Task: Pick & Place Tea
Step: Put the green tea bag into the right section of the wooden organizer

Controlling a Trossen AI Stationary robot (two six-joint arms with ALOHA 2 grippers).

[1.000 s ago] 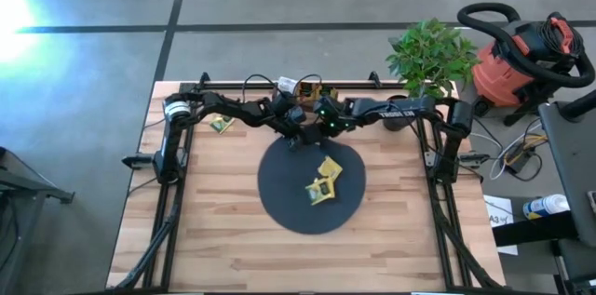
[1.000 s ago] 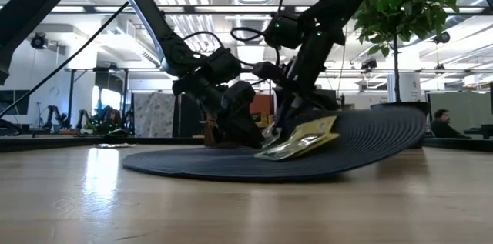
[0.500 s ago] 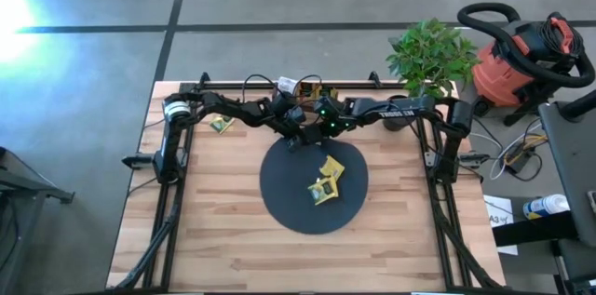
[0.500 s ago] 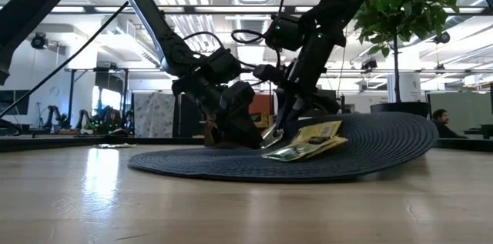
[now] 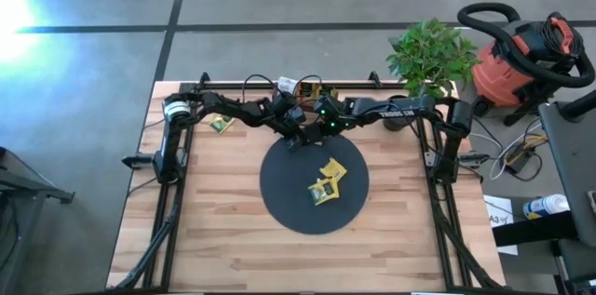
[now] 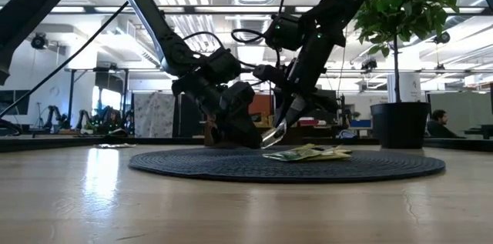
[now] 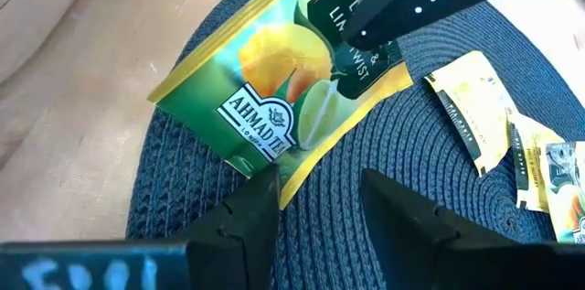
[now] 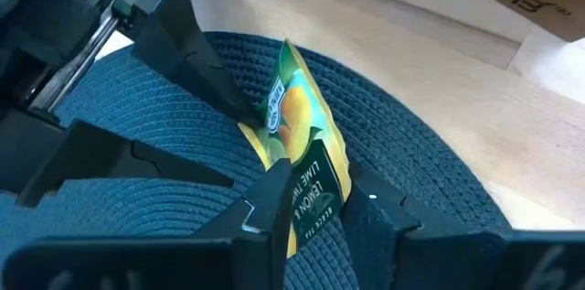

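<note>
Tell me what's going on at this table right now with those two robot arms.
Both arms meet at the far edge of the round dark mat. The right gripper is part open around a green lemon tea packet, just above the mat, while the left gripper sits open right beside it, one finger near the packet's edge. Several yellow packets already lie on the mat, and another packet rests on the table by the left arm.

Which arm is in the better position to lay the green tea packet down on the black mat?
Probably the right: the right gripper already has its part-open fingers around the green packet above the mat. The left gripper is open beside it.
</note>
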